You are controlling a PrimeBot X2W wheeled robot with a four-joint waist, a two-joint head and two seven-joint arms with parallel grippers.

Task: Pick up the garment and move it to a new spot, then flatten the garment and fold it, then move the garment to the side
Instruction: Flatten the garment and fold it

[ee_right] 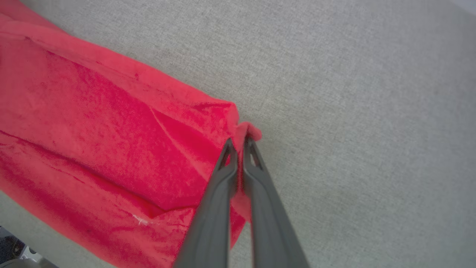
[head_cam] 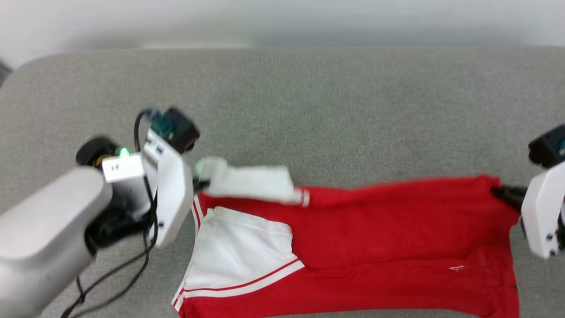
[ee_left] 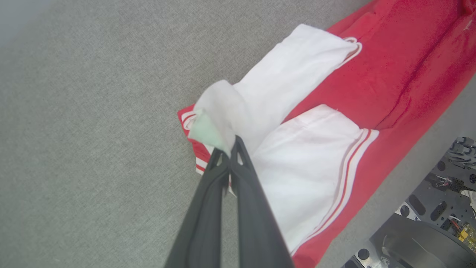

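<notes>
The garment (head_cam: pixel 388 238) is a red shirt with white, stripe-trimmed sleeves, lying folded lengthwise across the grey surface. My left gripper (head_cam: pixel 198 183) is shut on the white sleeve end at the garment's left edge; in the left wrist view the left gripper (ee_left: pixel 230 147) pinches the lifted white cloth of the garment (ee_left: pixel 334 123). At the right, my right gripper (head_cam: pixel 501 192) is shut on the red far corner. The right wrist view shows the right gripper (ee_right: pixel 240 143) with a red fold of the garment (ee_right: pixel 111 141) between its tips.
The grey fabric-covered surface (head_cam: pixel 309 101) stretches wide beyond the garment, ending at a pale wall at the back. In the left wrist view the robot's dark base (ee_left: pixel 427 230) shows past the surface's near edge.
</notes>
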